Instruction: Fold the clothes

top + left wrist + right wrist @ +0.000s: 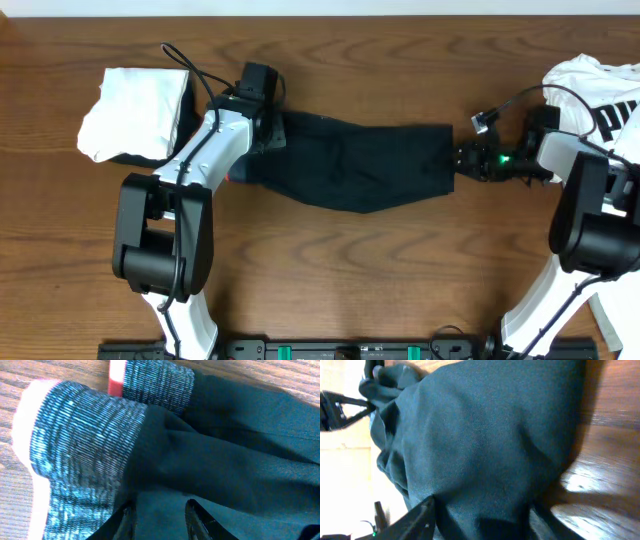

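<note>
A black garment (360, 165) lies stretched across the middle of the table. My left gripper (268, 132) is at its left end. In the left wrist view the fingers (157, 522) are close together with dark cloth (240, 460) between them, next to a ribbed band (85, 450). My right gripper (465, 160) is at the garment's right edge. In the right wrist view its fingers (482, 520) stand on either side of a thick bulge of the dark cloth (480, 435), which sits slightly above the wood.
A folded white garment (135, 110) lies on dark cloth at the far left. A white shirt with black print (600, 90) lies at the far right. A small red patch (232, 178) shows by the left arm, and also in the left wrist view (116, 380).
</note>
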Motion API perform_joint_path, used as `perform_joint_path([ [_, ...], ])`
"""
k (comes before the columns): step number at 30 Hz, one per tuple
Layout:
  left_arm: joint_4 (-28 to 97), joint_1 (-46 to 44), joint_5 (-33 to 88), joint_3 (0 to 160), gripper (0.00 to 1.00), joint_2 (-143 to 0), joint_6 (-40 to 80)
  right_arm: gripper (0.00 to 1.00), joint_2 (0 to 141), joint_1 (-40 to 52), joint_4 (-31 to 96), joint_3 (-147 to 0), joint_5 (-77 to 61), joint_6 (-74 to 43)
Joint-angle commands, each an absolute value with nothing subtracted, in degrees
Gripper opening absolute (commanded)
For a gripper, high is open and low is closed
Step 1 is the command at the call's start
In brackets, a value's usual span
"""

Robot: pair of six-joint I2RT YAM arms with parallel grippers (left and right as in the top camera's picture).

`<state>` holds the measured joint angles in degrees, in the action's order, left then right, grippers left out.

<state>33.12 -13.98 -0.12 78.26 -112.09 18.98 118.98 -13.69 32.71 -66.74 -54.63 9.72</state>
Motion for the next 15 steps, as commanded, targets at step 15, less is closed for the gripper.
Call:
perform_joint_path([
  [15, 32.0, -14.1, 8.4, 78.5, 0.27, -110.9, 17.8, 0.63, 119.4, -11.9, 31.6, -66.1, -49.7, 7.3],
])
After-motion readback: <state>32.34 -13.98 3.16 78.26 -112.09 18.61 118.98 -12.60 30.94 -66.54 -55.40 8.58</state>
